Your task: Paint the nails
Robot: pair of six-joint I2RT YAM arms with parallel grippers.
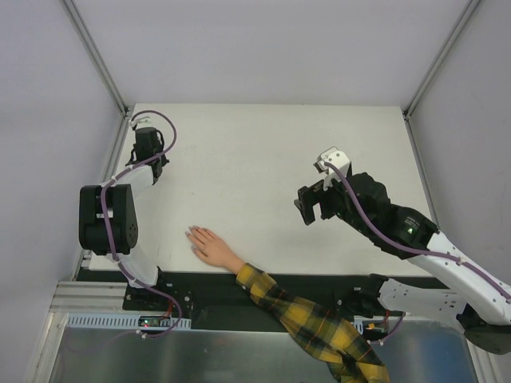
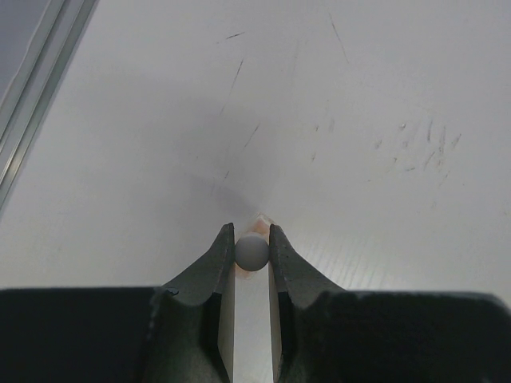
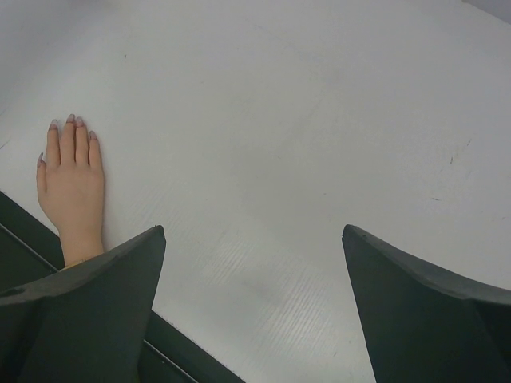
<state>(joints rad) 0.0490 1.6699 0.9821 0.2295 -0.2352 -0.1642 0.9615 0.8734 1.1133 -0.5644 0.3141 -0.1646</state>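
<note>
Left claw (image 2: 251,231) at 10 o'clock pinches a grey ball (image 2: 251,253) — well apart from the nails (image 3: 70,120); right claw (image 3: 252,230) spread, empty — painting seemingly not underway

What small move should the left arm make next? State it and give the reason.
Probably keep the left gripper where it is and open it to let go. It is shut on a small grey round tip at the far left of the table, well away from the nails.
</note>
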